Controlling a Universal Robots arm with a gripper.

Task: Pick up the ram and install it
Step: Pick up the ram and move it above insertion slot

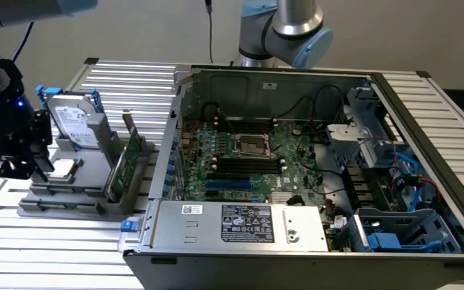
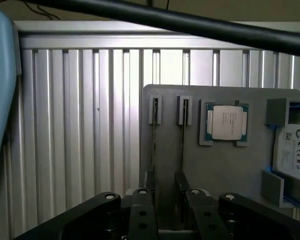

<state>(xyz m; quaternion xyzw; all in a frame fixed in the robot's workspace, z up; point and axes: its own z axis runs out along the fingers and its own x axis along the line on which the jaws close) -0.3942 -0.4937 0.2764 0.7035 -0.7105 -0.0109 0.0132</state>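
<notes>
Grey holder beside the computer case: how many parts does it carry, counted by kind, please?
Slim boards standing on edge in slots: 2
Processor chip lying flat: 1
Hard drive with blue rails: 1
Green expansion card standing on edge: 1
Total: 5

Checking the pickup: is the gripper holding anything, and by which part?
Nothing looks held; the gripper is open above the ram, which stands in its gray holder.
</notes>
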